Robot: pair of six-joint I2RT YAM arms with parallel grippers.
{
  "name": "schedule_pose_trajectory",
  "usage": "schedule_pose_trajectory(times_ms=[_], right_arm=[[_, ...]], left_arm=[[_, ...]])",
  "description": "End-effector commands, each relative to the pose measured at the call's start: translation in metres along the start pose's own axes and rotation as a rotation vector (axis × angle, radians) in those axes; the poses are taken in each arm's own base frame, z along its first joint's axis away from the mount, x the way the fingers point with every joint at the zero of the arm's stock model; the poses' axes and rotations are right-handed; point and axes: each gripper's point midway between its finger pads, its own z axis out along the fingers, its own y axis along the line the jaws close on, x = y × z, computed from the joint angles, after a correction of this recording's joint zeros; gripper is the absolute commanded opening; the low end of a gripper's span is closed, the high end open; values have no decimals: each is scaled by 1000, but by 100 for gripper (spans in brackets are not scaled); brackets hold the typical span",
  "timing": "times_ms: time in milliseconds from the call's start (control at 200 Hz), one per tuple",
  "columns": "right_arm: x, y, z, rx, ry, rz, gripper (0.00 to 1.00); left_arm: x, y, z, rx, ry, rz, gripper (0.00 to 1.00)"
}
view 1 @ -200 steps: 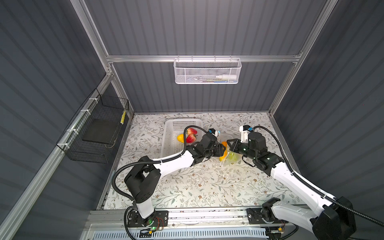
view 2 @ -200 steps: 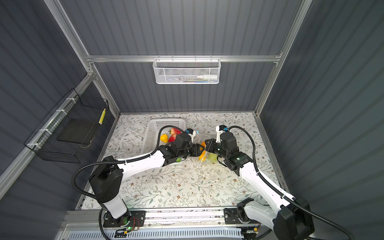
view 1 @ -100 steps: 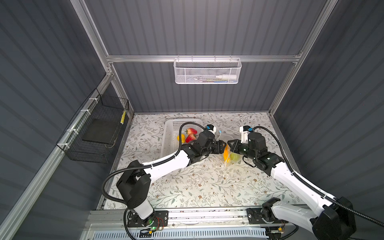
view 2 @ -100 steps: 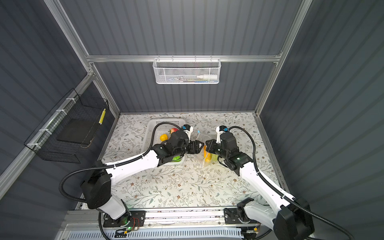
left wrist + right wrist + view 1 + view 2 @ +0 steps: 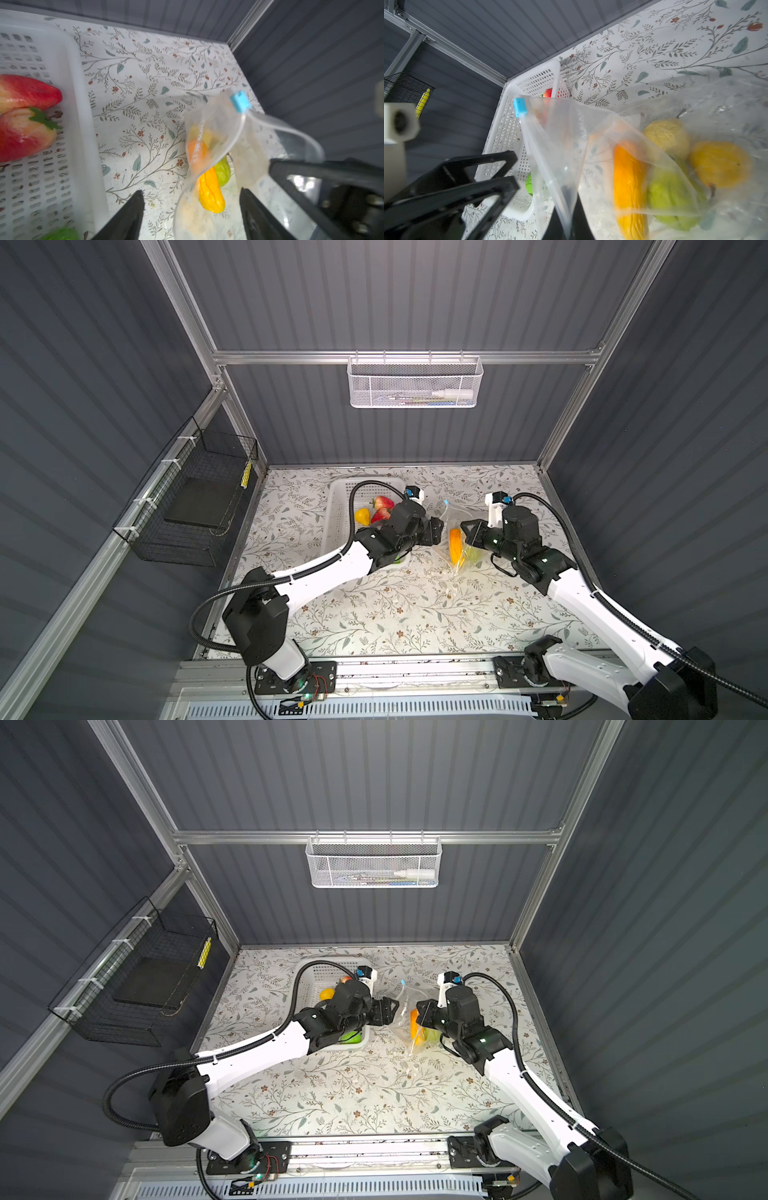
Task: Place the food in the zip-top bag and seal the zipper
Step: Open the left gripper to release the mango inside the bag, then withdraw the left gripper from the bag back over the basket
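Loading step, partway: just beside the basket [image 5: 334, 510], right fingers [image 5: 581, 228] pinch the zip-top bag [image 5: 571, 135] by its mouth; left fingers [image 5: 128, 216] stand wide, empty. Next, we judge, the left fingers need to close on the free edge of the bag's mouth.

You count one zip-top bag [image 5: 560, 135]; in it one orange gourd [image 5: 629, 182], one green pear [image 5: 670, 199], two yellow lemons [image 5: 666, 137] [image 5: 720, 164]; one white basket [image 5: 83, 104] with two red strawberries [image 5: 25, 91] [image 5: 22, 135], one more lemon [image 5: 362, 516], one round green fruit [image 5: 529, 184]; one blue slider [image 5: 239, 101].
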Motion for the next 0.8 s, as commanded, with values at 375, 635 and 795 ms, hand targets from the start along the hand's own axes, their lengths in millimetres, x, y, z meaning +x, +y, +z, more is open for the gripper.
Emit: schedule_pose_trajectory(times_ms=[375,635,795], right_arm=[[-19,-12,-19,73,-57,-66,0],[-68,8,-64,87,-167,-201,0],[-94,36,-101,40,-240,-269,0]], left_arm=[[6,-32,10,137,70,30,7],[-61,-87,-23,286,-68,120,0],[-89,-110,-48,375,-164,125,0]])
